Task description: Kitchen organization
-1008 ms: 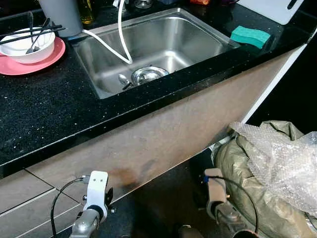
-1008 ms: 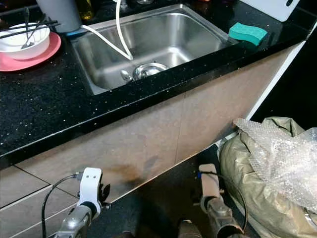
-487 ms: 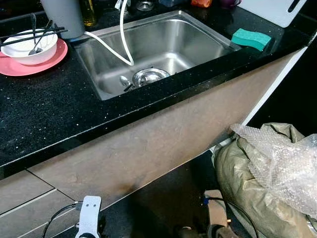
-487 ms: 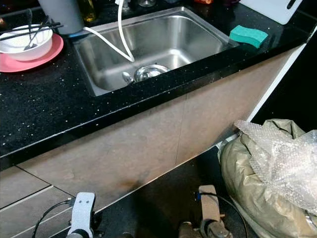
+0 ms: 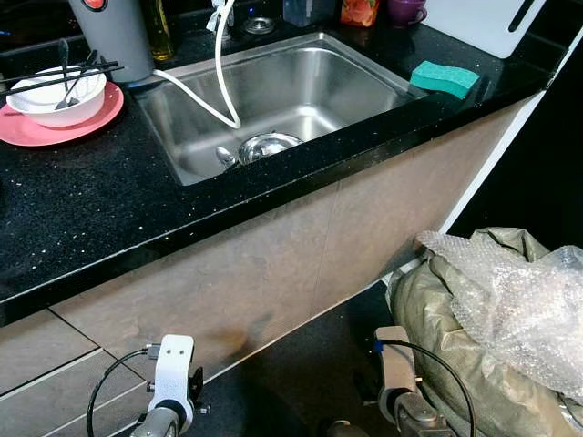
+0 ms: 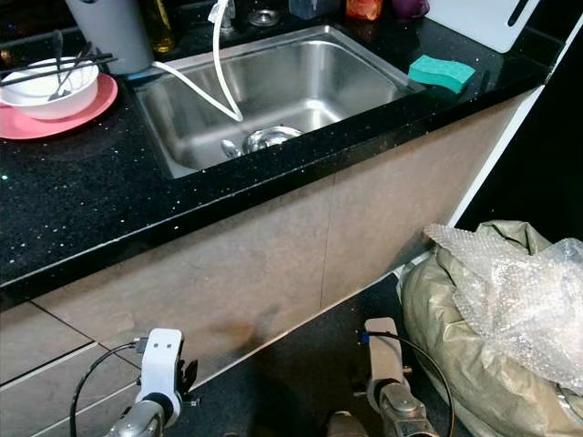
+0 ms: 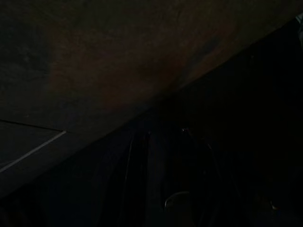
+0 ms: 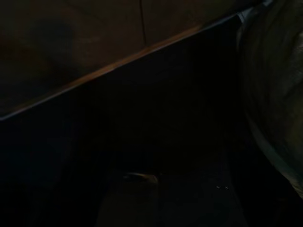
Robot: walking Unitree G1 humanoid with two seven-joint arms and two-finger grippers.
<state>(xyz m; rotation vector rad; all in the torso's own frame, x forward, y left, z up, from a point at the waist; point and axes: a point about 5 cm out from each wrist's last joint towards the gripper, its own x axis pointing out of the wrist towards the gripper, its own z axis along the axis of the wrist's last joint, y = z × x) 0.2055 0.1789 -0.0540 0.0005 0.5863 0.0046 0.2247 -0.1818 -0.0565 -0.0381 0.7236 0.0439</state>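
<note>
A steel sink (image 5: pixel 310 82) is set in the black counter (image 5: pixel 82 209). In its basin lie a spoon (image 5: pixel 224 157) and a drain strainer (image 5: pixel 267 144), and a white hose (image 5: pixel 219 82) hangs in from the tap. At the far left a pink plate (image 5: pixel 27 135) carries a white bowl (image 5: pixel 50 91) with chopsticks (image 5: pixel 55 77) and a utensil across it. A green sponge (image 5: pixel 444 78) lies to the right of the sink. My left wrist (image 5: pixel 171 373) and right wrist (image 5: pixel 396 369) hang idle low before the cabinet front. Both wrist views are very dark.
A grey container (image 5: pixel 114 36), bottles and small cups (image 5: pixel 360 11) stand behind the sink, with a white board (image 5: pixel 492 18) at the back right. A full olive bag topped with bubble wrap (image 5: pixel 510 309) sits on the dark floor by my right arm.
The camera has shifted and now shows more of the counter's back. Both wrists sank lower in the view, then came partly back up. Nothing on the counter has moved.
</note>
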